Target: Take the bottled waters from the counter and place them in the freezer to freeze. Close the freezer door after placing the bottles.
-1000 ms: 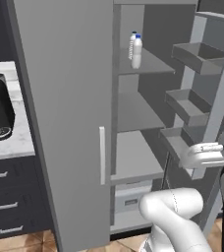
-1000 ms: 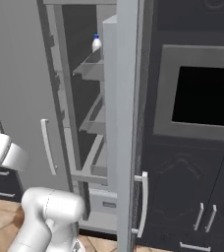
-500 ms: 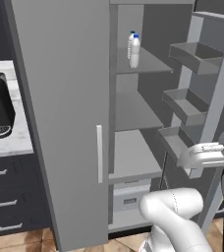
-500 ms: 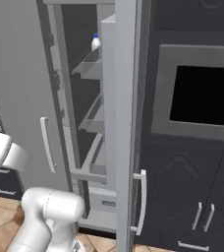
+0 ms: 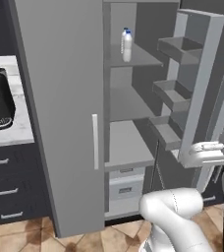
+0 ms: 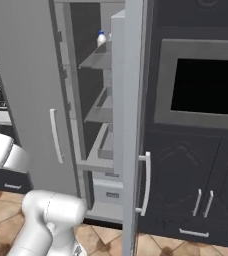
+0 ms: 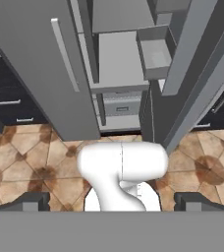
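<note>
2 small bottled waters (image 5: 126, 45), pale plastic with blue caps, stand upright on the top grey shelf of the freezer (image 5: 133, 108). Its door (image 5: 202, 93) (smooth grey, with boxy bins) hangs open. The gripper (image 7: 111, 201) has its fingers spread wide, grasping nothing, well below the bottles.

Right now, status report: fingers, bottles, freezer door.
Fingers wide open, holding nothing. Bottled waters upright on the freezer's top shelf. Freezer door hangs open, nothing blocking it.
</note>
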### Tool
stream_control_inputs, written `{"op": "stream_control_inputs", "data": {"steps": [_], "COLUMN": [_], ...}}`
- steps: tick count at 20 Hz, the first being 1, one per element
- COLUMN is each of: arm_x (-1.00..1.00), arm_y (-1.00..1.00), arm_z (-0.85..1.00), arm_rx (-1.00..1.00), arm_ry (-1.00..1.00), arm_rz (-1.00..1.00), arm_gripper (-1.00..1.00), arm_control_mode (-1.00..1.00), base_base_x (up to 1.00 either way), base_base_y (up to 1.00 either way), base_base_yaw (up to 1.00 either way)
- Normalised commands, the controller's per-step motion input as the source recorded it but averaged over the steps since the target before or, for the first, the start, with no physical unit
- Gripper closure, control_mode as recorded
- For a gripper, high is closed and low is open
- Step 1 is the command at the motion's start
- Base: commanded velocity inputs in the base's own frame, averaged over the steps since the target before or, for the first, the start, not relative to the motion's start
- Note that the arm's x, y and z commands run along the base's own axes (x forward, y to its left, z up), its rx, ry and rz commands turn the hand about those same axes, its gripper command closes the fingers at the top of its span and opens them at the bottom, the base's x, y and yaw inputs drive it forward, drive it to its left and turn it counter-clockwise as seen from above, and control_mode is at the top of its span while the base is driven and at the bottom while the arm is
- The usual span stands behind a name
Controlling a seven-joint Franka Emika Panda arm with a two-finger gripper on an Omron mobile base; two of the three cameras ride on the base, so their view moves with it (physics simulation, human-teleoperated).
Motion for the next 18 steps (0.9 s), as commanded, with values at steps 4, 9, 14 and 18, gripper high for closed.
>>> {"op": "stream_control_inputs", "data": {"steps": [4,9,14,18], "arm_x": [0.0,0.0,0.0,0.0], "arm_y": [0.0,0.0,0.0,0.0], "arm_z": [0.0,0.0,0.0,0.0], "arm_rx": [0.0,0.0,0.0,0.0], "arm_ry": [0.0,0.0,0.0,0.0], "arm_rz": [0.0,0.0,0.0,0.0], "arm_gripper": [-1.0,-1.0,-1.0,-1.0], "arm_control_mode": [1.0,1.0,1.0,1.0], "base_base_x": [-0.5,-0.02,0.0,0.0], "base_base_y": [0.0,-0.42,-0.55,-0.42], "base_base_yaw": [-0.07,0.0,0.0,0.0]}}
